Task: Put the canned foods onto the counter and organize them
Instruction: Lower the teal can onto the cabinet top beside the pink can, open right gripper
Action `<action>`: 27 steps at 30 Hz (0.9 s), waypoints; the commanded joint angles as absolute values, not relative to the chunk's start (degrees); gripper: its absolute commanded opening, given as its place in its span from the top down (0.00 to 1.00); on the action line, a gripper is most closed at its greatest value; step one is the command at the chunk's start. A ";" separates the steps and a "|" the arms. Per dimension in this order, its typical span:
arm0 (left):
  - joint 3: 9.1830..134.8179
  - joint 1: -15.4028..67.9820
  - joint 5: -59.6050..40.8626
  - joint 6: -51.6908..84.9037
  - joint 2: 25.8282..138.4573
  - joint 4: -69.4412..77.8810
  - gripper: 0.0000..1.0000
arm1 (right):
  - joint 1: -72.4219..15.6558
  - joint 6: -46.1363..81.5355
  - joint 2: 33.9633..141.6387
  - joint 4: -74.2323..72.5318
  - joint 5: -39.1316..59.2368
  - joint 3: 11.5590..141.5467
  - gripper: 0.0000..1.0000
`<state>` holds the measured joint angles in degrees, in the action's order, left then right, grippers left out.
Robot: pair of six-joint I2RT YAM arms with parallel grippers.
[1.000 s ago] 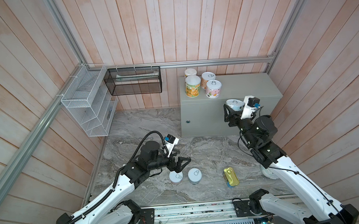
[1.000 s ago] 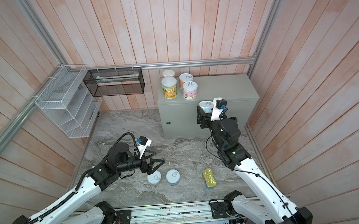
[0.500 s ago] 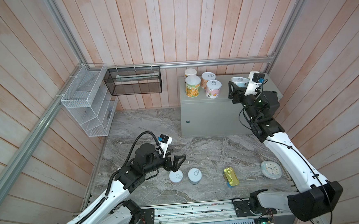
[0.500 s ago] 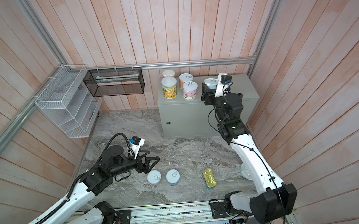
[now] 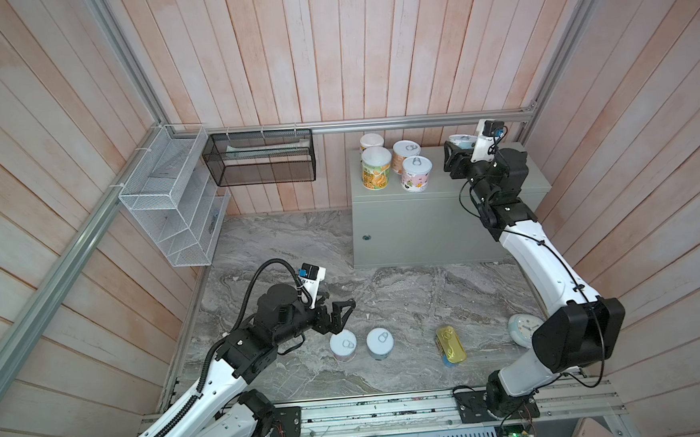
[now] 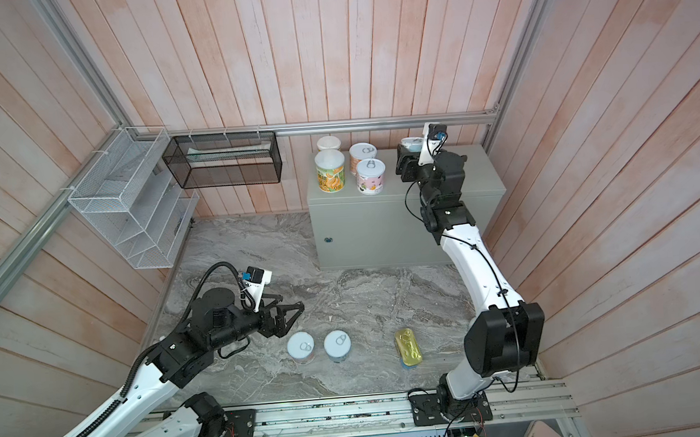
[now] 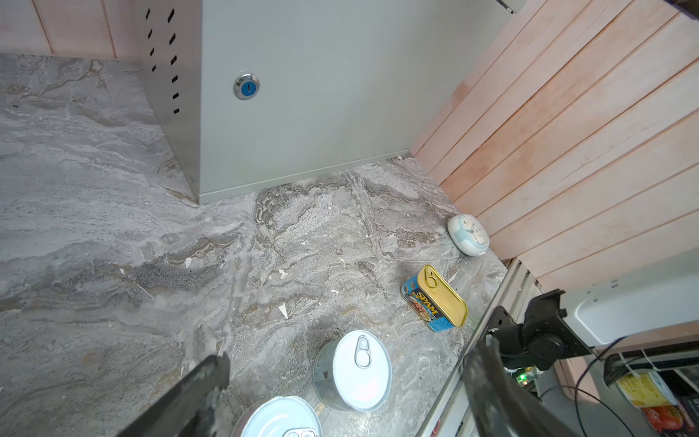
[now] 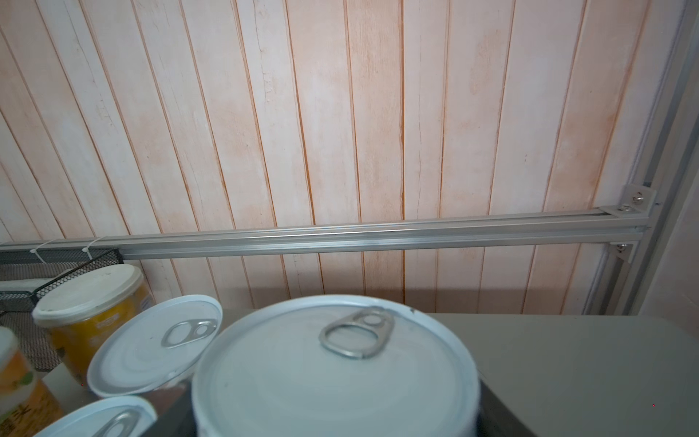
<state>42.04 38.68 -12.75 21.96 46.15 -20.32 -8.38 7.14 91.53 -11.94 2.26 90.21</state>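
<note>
right gripper (image 5: 463, 152) clamps a sealed pull-tab can (image 8: 333, 374) over the bench (image 5: 442, 189), beside four cans (image 5: 417, 174); left gripper (image 5: 343, 316) stands wide open.

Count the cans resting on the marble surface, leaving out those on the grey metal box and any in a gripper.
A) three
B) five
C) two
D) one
A: the gold oblong tin, the round can next to it and the outer round can all rest on the marble surface.
</note>
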 commanded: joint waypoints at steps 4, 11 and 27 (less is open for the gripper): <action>40.37 38.41 -10.73 24.68 45.24 -20.72 0.00 | -7.09 7.86 94.98 -15.71 6.19 95.12 0.35; 40.34 38.41 -10.21 25.66 45.22 -21.21 0.00 | -5.13 12.67 99.04 -14.70 12.42 98.69 0.35; 39.29 38.36 -10.31 27.95 46.86 -20.27 0.00 | -4.82 13.93 103.45 -8.83 19.36 104.50 0.10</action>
